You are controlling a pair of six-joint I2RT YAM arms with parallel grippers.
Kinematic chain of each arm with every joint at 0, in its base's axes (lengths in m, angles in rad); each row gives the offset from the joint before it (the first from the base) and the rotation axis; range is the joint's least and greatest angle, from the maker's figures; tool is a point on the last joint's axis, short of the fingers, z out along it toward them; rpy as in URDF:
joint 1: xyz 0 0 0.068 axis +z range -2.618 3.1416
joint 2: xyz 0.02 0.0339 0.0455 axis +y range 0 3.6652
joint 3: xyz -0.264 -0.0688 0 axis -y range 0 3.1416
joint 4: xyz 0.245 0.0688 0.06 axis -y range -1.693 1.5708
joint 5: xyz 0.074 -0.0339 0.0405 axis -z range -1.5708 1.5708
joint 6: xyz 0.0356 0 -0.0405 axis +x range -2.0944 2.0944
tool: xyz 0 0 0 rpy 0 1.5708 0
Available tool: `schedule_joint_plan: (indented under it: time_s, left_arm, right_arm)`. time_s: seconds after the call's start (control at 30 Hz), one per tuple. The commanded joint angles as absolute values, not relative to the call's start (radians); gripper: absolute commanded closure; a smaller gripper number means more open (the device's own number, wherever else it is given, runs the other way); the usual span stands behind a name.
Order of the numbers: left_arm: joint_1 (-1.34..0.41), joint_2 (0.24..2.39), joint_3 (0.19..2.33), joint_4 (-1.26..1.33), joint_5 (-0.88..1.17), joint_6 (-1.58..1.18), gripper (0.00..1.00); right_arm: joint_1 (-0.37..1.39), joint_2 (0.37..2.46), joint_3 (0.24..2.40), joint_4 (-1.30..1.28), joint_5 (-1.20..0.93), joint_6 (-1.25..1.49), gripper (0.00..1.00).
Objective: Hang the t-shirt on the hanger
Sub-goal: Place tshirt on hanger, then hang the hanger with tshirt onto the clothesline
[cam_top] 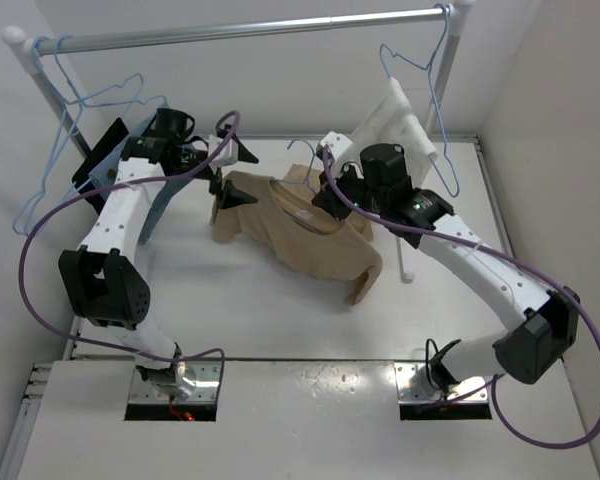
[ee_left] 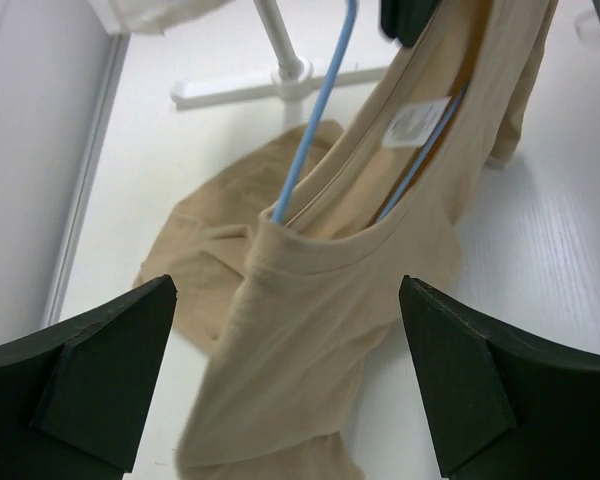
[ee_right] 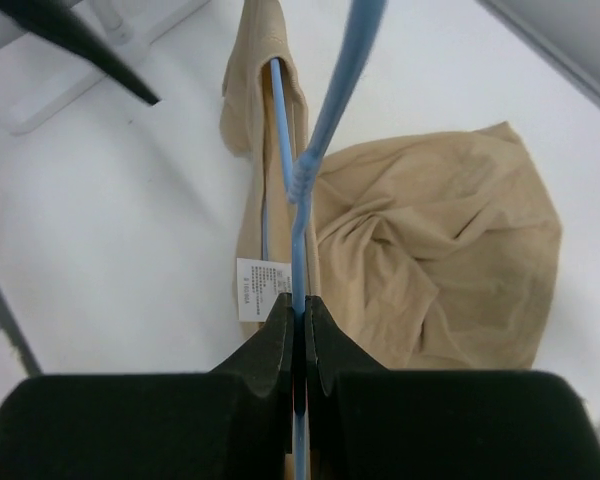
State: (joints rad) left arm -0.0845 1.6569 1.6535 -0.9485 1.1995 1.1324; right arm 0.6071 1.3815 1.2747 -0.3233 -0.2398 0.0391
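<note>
The right gripper (ee_right: 298, 318) is clamped on the hanger (ee_right: 330, 100) wire at frame centre, which is threaded into the t-shirt (ee_right: 440, 230) collar; the left gripper (ee_left: 287, 287) gapes empty to the left of it. The thin wire could twist, letting the collar slip off.

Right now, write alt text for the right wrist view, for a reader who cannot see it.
The right gripper is shut on the light-blue hanger, whose wire runs ahead into the neck of the tan t-shirt. The shirt hangs from the hanger above the white table, a white label showing.
</note>
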Motion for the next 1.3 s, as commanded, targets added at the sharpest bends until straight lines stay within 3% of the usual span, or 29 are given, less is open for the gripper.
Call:
schedule_joint_plan:
  time_s: [0.0, 0.13, 0.3, 0.67, 0.9, 1.27]
  left_arm:
    - [-0.074, 1.651, 1.719, -0.916, 1.292, 1.051, 0.00]
    - [-0.104, 1.638, 1.714, -0.747, 1.136, 0.814, 0.00]
    - [-0.207, 1.583, 1.640, -0.560, 0.668, 0.612, 0.00]
    - [-0.319, 1.516, 1.557, -0.531, 0.306, 0.491, 0.00]
    - [-0.341, 1.418, 1.425, -0.531, 0.241, 0.440, 0.00]
    - [-0.341, 1.235, 1.129, -0.508, 0.261, 0.307, 0.00]
  right_arm:
    - [0.621, 1.417, 1.377, -0.236, -0.149, 0.066, 1.00]
    - [0.641, 1.454, 1.462, -0.261, -0.048, 0.066, 1.00]
    - [0.661, 1.486, 1.551, -0.279, 0.154, 0.077, 1.00]
    - [0.689, 1.462, 1.625, -0.249, 0.367, 0.057, 1.00]
    - [0.689, 1.352, 1.539, -0.184, 0.454, 0.023, 1.00]
    - [0.689, 1.302, 1.606, -0.175, 0.508, -0.060, 1.00]
